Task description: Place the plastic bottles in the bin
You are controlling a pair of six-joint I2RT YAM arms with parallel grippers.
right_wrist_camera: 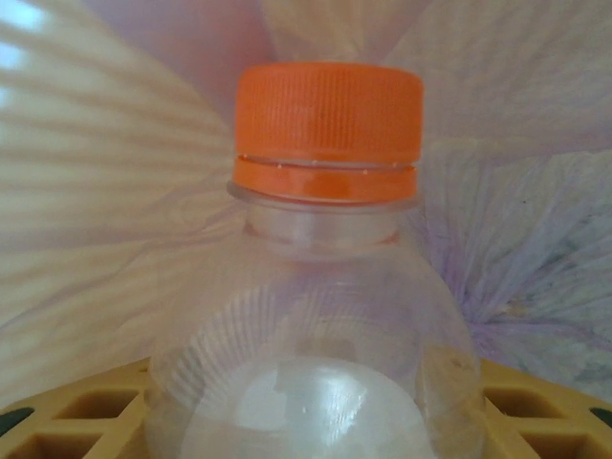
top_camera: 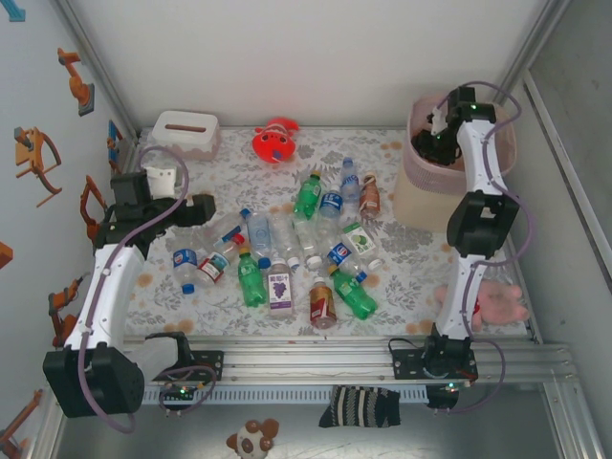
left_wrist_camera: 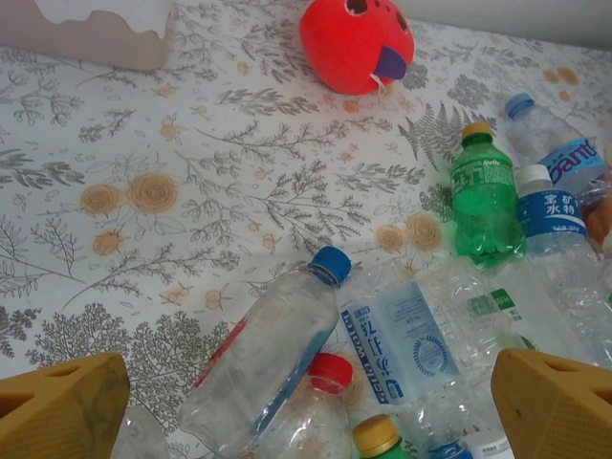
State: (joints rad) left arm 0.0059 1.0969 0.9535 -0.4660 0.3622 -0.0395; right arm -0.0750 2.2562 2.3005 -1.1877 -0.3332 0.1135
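The floral bench [top_camera: 239, 158] carried the pale pink bin [top_camera: 418, 203] at its far right corner and the plastic bottles [top_camera: 333, 251] scattered across its middle. The right end effector [top_camera: 432, 145] was down inside the bin, letting go of a clear orange-capped bottle [right_wrist_camera: 316, 316] whose neck showed between the yellow fingers [right_wrist_camera: 545, 402], the pink liner [right_wrist_camera: 535, 220] just behind. The left end effector [top_camera: 203, 207] hovered wide open over the pile's left edge, with a blue-capped clear bottle [left_wrist_camera: 263, 359] lying below it, between the fingers but apart from them.
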